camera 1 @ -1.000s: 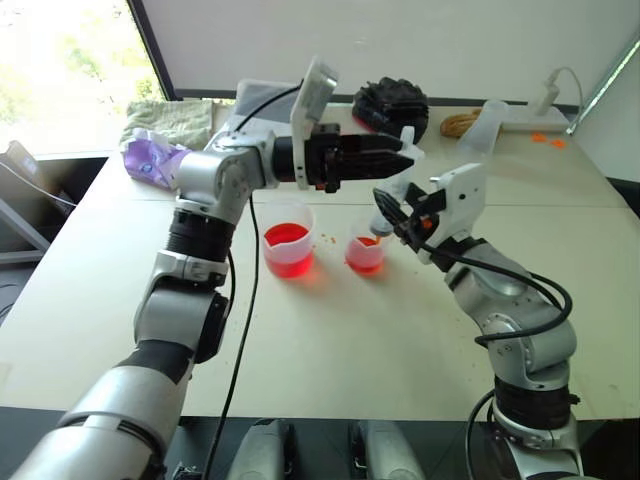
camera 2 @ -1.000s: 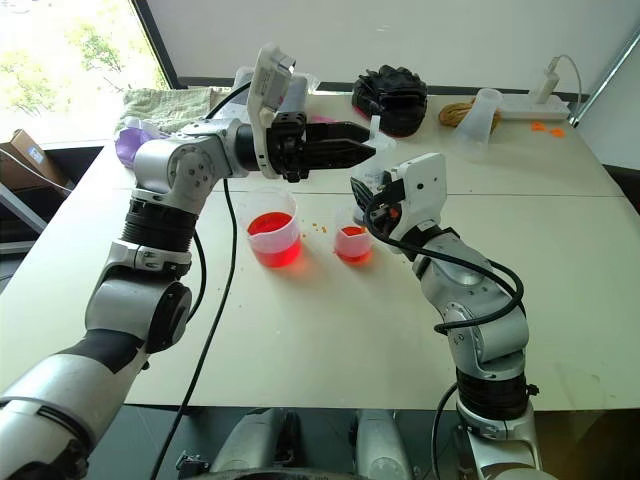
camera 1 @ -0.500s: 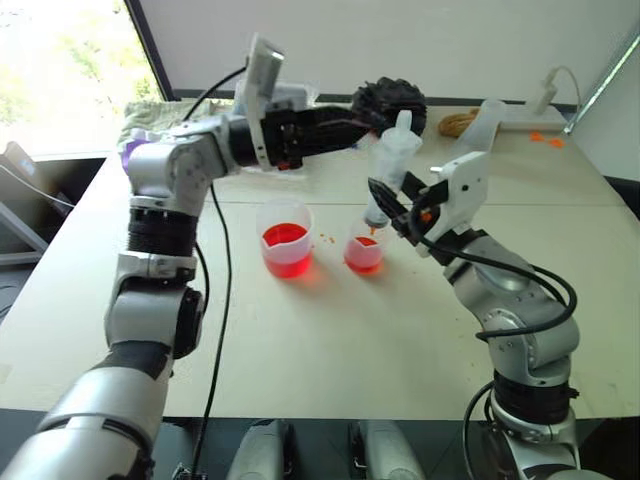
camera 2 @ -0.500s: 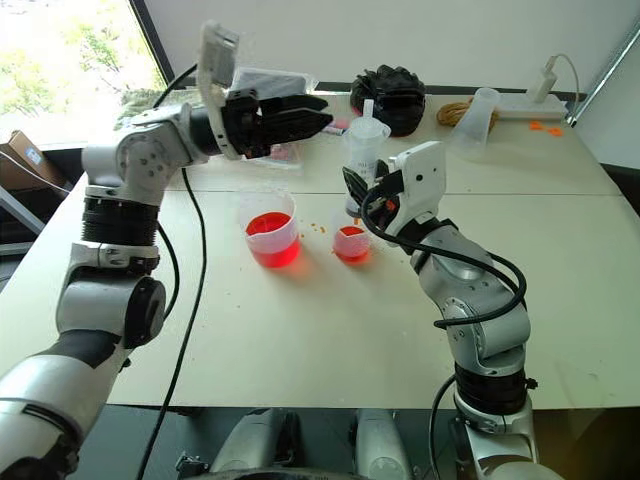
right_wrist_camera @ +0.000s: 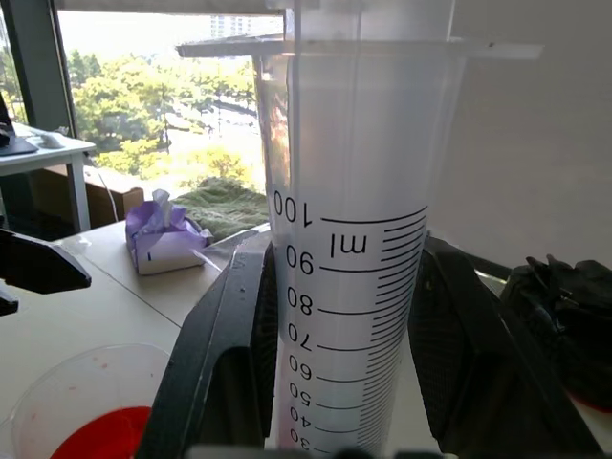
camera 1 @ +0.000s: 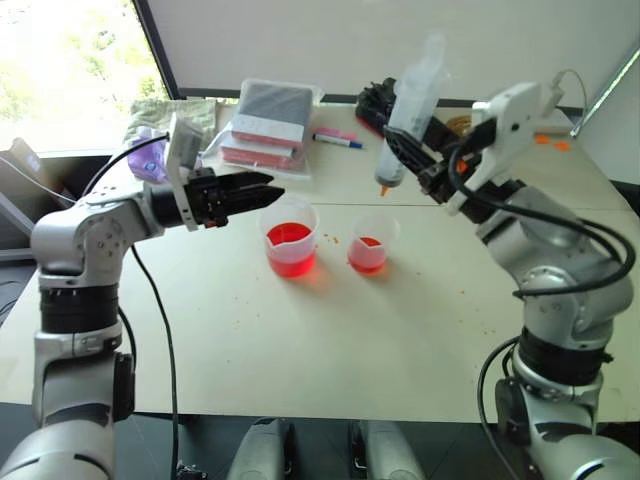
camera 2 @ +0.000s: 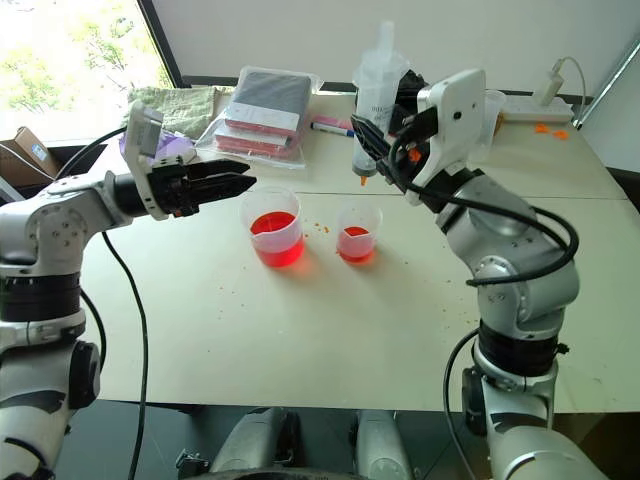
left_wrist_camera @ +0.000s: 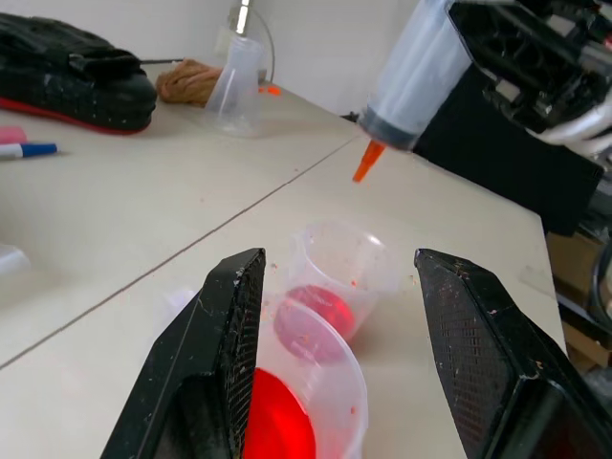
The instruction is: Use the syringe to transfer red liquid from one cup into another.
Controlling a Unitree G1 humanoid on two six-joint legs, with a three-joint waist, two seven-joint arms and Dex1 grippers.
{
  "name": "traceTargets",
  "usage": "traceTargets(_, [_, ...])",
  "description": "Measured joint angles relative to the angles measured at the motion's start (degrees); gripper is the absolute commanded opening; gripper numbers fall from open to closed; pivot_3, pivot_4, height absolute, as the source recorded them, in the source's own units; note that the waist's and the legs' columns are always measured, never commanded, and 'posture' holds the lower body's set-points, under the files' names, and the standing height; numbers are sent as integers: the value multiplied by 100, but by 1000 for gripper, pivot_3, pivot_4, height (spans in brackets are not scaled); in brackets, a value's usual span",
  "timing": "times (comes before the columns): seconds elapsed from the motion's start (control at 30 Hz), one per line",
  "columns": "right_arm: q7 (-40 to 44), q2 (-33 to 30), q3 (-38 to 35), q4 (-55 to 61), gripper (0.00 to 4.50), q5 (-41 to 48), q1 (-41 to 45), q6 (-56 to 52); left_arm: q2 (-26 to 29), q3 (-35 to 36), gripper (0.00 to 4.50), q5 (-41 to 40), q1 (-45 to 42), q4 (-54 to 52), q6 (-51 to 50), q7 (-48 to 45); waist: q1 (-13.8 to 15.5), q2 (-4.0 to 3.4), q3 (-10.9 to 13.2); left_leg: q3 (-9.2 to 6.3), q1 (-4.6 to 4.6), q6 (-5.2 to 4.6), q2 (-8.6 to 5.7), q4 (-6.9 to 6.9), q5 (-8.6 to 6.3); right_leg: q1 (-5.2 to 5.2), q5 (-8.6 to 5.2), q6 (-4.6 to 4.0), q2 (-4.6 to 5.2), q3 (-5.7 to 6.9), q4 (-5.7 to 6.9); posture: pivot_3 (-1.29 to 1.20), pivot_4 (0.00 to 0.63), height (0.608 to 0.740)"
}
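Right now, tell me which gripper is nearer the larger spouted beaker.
Left. The left gripper hangs open just beside the larger beaker, higher than its rim. The right gripper is raised above and beyond the smaller cup, shut on the syringe.

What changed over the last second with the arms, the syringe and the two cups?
The right gripper lifted the large clear plastic syringe off the smaller clear cup, still gripping it. The open, empty left gripper swung away leftward, beside the larger spouted beaker. Both cups stayed put.
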State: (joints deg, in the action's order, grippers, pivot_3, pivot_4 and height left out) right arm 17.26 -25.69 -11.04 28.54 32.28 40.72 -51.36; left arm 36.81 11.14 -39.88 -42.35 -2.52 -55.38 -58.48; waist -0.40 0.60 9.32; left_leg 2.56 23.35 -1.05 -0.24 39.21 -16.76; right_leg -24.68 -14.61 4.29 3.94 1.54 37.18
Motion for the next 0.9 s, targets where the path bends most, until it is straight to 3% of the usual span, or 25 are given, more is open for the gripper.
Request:
traceTargets(0.2, [103, -1142, -597, -1534, 1338, 316, 1266, -1354, 186, 170, 2558, -468, 582, -759, -107, 103, -26, -2, -1, 5, -7, -3, -4, -6, -2, 2, -1, -1, 16, 5, -2, 0, 150, 740])
traceTargets(0.3, [181, -1588, -436, -2516, 1338, 273, 1808, -2155, 169, 196, 2558, -643, 825, -927, -163, 272, -47, -4, -1, 9, -8, -3, -3, -10, -2, 1, -1, -2, 17, 2, -3, 0, 150, 740])
traceTargets(0.37, [324, -1947, 50, -2984, 1338, 162, 2085, -2641, 133, 207, 2558, -709, 908, -981, -160, 386, -49, -5, -1, 9, -8, -4, -3, -14, -2, -1, -2, -4, 17, 2, -4, 0, 150, 740])
traceTargets(0.47, [586, -2481, 1455, -3711, 1338, -142, 2597, -3531, 80, 206, 2558, -763, 1128, -1045, -138, 513, -54, -5, -1, 11, -5, -4, -2, -14, -3, -5, -3, -5, 17, 1, -7, 0, 150, 740])
traceTargets(0.77, [1335, -2645, 3786, -5130, 1338, -269, 3101, -4077, 78, 280, 2558, -1031, 1318, -1375, -39, 782, -39, -6, -1, 12, 1, -6, -4, -13, -5, -9, -2, -5, 21, 0, -13, 0, 150, 740])
traceTargets(0.9, [1333, -2344, 4153, -5758, 1338, -290, 3181, -4079, 100, 340, 2558, -1092, 1345, -1412, -12, 901, -45, -6, -1, 12, 1, -5, -4, -14, -5, -12, -1, -5, 21, 0, -10, 0, 150, 740])
